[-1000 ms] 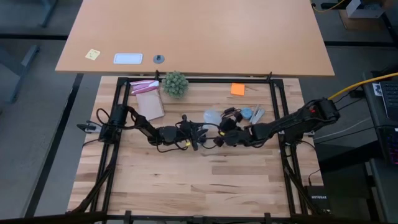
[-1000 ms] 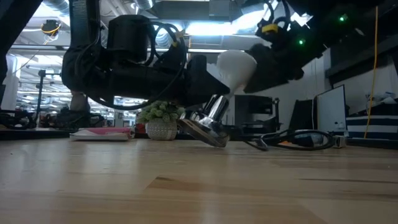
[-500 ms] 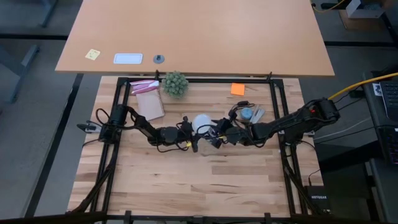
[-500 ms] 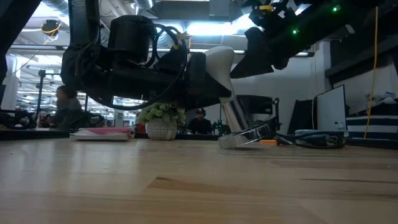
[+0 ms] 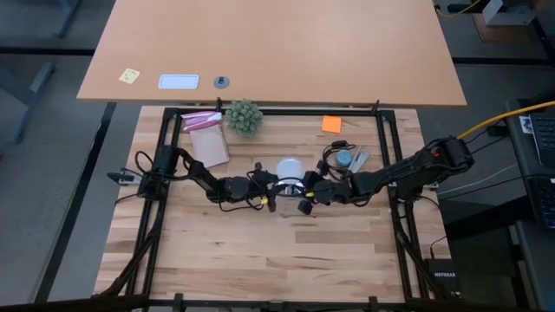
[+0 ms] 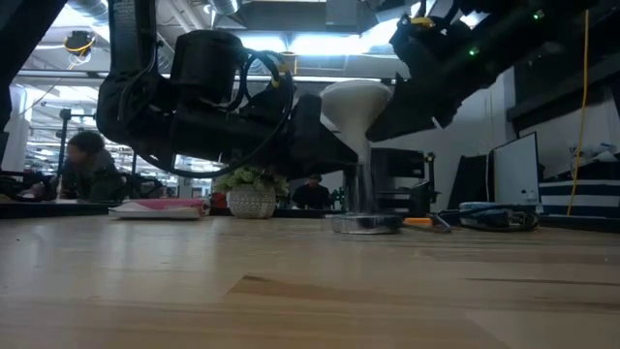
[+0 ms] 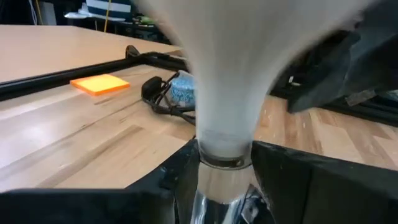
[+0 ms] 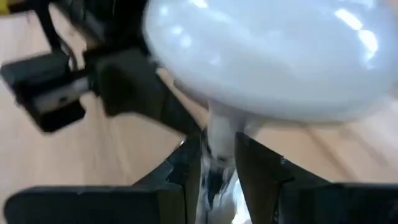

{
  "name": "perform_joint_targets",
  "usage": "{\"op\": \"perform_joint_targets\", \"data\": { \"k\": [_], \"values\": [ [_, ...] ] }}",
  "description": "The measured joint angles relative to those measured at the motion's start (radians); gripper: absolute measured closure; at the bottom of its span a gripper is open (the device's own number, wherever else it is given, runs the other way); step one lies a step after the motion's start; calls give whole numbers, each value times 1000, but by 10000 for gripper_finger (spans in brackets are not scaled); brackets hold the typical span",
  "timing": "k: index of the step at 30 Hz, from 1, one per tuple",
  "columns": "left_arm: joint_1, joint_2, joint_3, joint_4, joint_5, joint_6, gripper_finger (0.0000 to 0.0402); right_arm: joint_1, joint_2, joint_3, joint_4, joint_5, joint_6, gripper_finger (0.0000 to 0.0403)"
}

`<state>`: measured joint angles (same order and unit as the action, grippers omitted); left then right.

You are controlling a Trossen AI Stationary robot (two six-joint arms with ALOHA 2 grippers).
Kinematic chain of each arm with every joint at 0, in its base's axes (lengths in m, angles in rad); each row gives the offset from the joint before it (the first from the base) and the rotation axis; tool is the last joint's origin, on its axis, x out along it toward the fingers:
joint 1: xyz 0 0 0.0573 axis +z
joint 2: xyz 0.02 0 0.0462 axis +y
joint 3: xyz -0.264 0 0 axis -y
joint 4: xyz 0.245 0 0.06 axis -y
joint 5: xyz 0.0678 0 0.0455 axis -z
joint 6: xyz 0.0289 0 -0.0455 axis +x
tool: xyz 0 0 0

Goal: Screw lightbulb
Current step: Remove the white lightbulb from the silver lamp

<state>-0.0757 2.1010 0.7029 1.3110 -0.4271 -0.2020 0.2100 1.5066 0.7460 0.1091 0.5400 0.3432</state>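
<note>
Lightbulb (image 6: pixel 356 102) upright on socket disc (image 6: pixel 363 223) — left tool (image 5: pixel 276 192) & right tool (image 5: pixel 303 188) both clamp its neck.

Overhead, table-level and two close wrist views all share the upright lightbulb (image 5: pixel 289 167).

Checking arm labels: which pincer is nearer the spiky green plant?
Left. The left pincer is on the plant's side of the lightbulb; the right pincer is on the lightbulb's far side.
</note>
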Motion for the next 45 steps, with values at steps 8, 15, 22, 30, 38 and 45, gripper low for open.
{"op": "perform_joint_targets", "data": {
  "k": [8, 15, 22, 30, 38, 45],
  "values": [
    [0, 0, -1, 2, -3, 0, 263, -1, 29, 0, -31, -20, 31, 301],
    [0, 0, -1, 6, -3, -21, 263, -1, 29, 0, -72, -15, 31, 301],
    [0, 0, -1, 7, -3, -58, 262, -1, 29, 0, -112, -10, 57, 301],
    [12, 0, -1, 9, -2, -83, 262, -1, 29, 0, -112, -10, 57, 301],
    [12, 0, -1, 7, -3, 53, 262, -1, 29, 0, -112, -10, 57, 301],
    [23, -2, 4, -49, -3, -5, 242, -1, 29, 0, -111, -10, 57, 301]
  ]
}}
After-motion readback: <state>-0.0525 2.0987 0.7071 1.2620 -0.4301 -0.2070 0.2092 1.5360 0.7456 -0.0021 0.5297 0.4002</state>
